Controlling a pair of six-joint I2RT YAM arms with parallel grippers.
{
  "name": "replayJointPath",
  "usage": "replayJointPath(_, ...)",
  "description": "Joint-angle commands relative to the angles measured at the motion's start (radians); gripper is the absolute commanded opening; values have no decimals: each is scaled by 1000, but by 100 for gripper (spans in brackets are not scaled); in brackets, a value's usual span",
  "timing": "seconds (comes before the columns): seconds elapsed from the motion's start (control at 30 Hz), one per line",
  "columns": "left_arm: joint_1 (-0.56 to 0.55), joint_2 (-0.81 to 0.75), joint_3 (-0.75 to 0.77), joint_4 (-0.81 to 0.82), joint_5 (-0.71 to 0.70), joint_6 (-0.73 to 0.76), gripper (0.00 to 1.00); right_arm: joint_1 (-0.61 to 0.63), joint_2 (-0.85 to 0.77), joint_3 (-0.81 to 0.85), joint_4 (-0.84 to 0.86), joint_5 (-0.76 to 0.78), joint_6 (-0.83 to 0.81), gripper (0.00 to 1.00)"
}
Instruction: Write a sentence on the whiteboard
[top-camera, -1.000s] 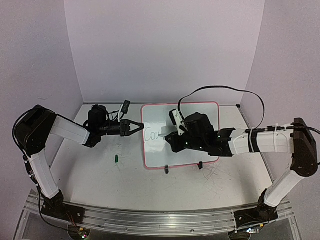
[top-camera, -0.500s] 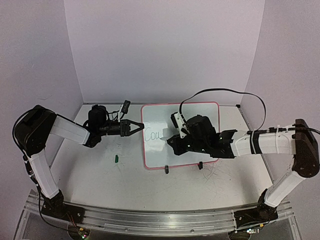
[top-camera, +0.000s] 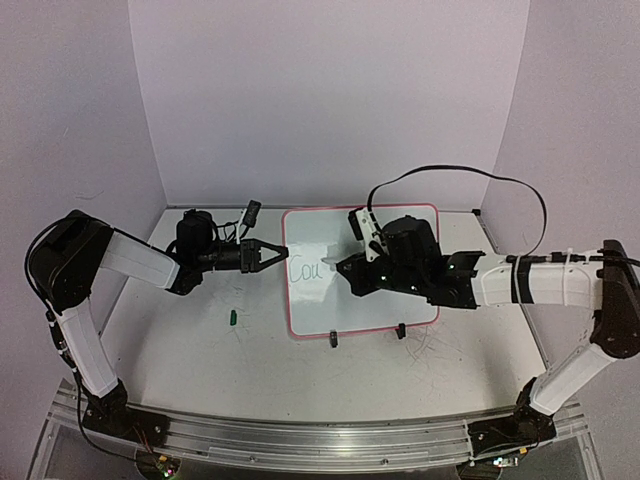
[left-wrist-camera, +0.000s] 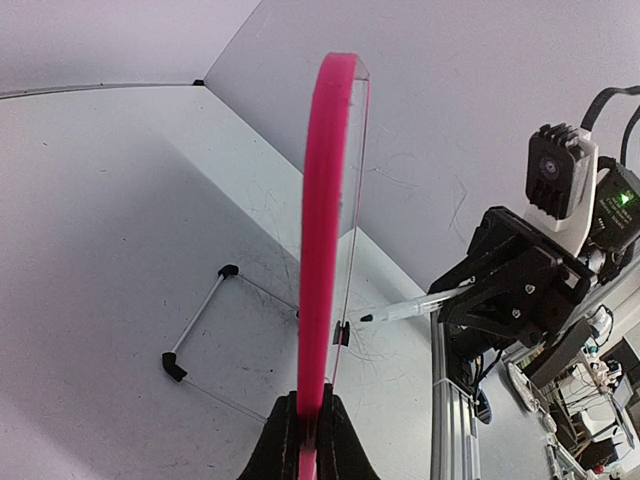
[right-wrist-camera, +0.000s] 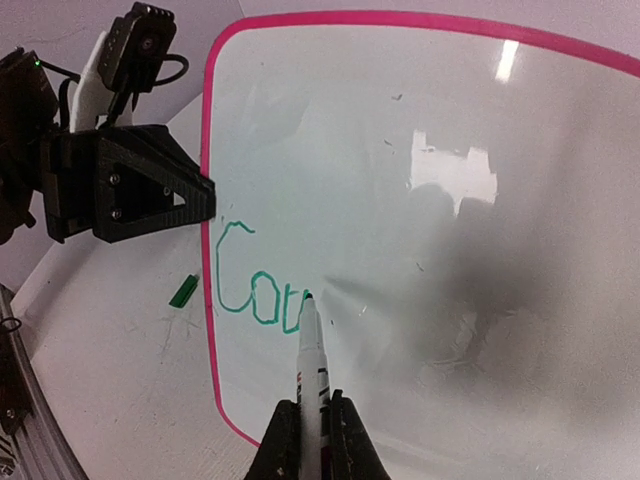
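Observation:
The whiteboard (top-camera: 318, 228), white with a pink frame (right-wrist-camera: 208, 200), stands tilted at mid-table. My left gripper (top-camera: 275, 254) is shut on its left edge, the jaws pinching the pink frame (left-wrist-camera: 325, 200) edge-on at the left gripper (left-wrist-camera: 310, 408). My right gripper (right-wrist-camera: 312, 420) is shut on a white marker (right-wrist-camera: 311, 360), also visible as the marker (left-wrist-camera: 410, 308). The marker tip touches the board at the end of the sentence (right-wrist-camera: 250, 290), which reads "Cou" in green. From above, the sentence (top-camera: 303, 269) sits near the left edge, just left of the right gripper (top-camera: 345, 272).
A green marker cap (top-camera: 231, 318) lies on the table left of the board, the cap (right-wrist-camera: 183, 291) also showing by the frame. Two black clips (top-camera: 333, 338) hold the board's bottom edge. The wire stand (left-wrist-camera: 195, 330) reaches out behind it. The right arm's cable loops over the board.
The right wrist has shifted up and slightly right over the board, with the marker still on the third letter. The left arm and the board have not moved.

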Motion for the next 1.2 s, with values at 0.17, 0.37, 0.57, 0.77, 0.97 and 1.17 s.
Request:
replayJointPath(0.17, -18, -39, 7, 18, 42, -5, 0, -3, 35, 33, 26, 11, -20, 0)
replayJointPath(0.37, -19, -37, 8, 18, 42, -5, 0, -3, 45, 48, 30, 15, -25, 0)
replayJointPath(0.57, -18, -39, 7, 17, 42, -4, 0, -3, 61, 59, 34, 23, -21, 0)
replayJointPath(0.77, -19, -37, 8, 18, 42, -4, 0, -4, 52, 54, 36, 44, -19, 0)
replayJointPath(0.97, -19, -37, 8, 17, 42, -5, 0, -3, 45, 43, 37, 62, -18, 0)
replayJointPath(1.17, -19, -36, 8, 17, 42, -5, 0, -3, 46, 40, 29, 88, -10, 0)
